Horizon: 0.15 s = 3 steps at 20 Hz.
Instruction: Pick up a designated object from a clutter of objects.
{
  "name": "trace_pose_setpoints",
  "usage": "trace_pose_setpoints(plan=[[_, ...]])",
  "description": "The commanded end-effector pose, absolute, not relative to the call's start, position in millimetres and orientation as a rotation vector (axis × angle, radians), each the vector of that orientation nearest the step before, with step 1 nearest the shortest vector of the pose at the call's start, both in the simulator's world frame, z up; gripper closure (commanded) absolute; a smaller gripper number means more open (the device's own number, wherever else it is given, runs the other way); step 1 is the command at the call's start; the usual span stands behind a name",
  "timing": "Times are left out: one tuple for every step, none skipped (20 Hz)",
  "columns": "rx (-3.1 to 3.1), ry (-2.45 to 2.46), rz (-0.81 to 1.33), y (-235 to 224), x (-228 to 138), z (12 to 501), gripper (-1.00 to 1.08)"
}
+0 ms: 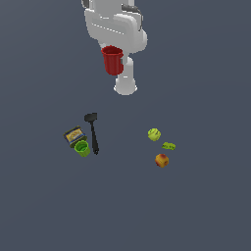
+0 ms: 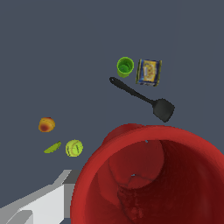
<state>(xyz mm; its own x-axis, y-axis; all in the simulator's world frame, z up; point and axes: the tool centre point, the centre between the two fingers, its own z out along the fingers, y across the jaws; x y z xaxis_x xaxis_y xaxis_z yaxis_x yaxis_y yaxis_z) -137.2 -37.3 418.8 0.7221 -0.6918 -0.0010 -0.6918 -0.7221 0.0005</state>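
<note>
A: Where is the red cup [image 1: 112,60]?

B: High above the floor [image 1: 206,196], hanging upright under the gripper [image 1: 113,49] at the far end of the scene, mouth up, narrow end down. In the wrist view the cup [image 2: 148,175] fills the foreground and you look straight into it.

A: Is the pincer closed on it?

B: The cup hangs from the hand with nothing else under it, so it looks held at the rim. The fingers themselves are hidden, so how wide they stand I cannot tell.

A: And the other items?

B: All on the floor, well apart from the cup. On the exterior view's left, the green cup [image 1: 82,148] stands just beside the box [image 1: 74,136], with the spatula [image 1: 92,131] just to their right, its head at the far end. On the exterior view's right lie the ball [image 1: 154,134], the small green piece [image 1: 169,146] and the fruit [image 1: 162,160], close together, the fruit nearest.
</note>
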Motion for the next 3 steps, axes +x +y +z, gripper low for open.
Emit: trace_pose_setpoints(plan=[[2.916,-1.169,0.000,-36.9,-136.6,419.5,1.08],[2.916,-1.169,0.000,-36.4,-136.3,418.9,1.08],[2.916,-1.169,0.000,-36.2,-136.3,418.7,1.08]])
